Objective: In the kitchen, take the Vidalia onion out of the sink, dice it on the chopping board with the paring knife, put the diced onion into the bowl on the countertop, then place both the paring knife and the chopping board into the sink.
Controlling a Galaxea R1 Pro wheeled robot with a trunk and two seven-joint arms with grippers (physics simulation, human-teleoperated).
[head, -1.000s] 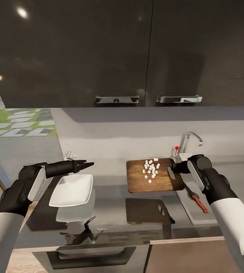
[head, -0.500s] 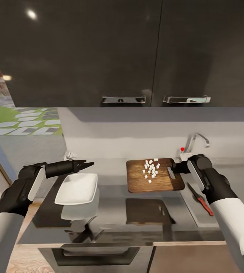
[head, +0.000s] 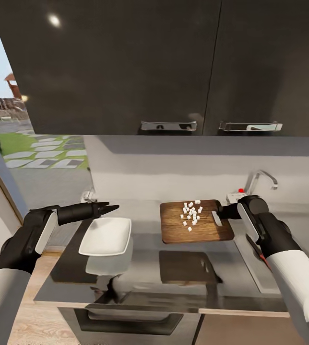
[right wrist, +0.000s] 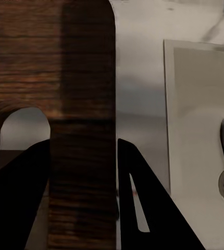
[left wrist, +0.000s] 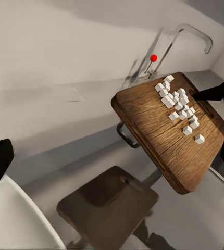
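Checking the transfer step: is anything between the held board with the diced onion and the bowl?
Nothing visible. The right gripper holds the board above the countertop, diced onion on top. The bowl sits to its left across bare counter; the left gripper hovers over the bowl's far edge.

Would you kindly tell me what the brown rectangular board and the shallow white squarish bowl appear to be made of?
The brown rectangular board looks like wood with a matte finish: dark grain streaks run along it. The shallow white squarish bowl looks like glazed ceramic, smooth and uniformly white, though plastic is possible in this render.
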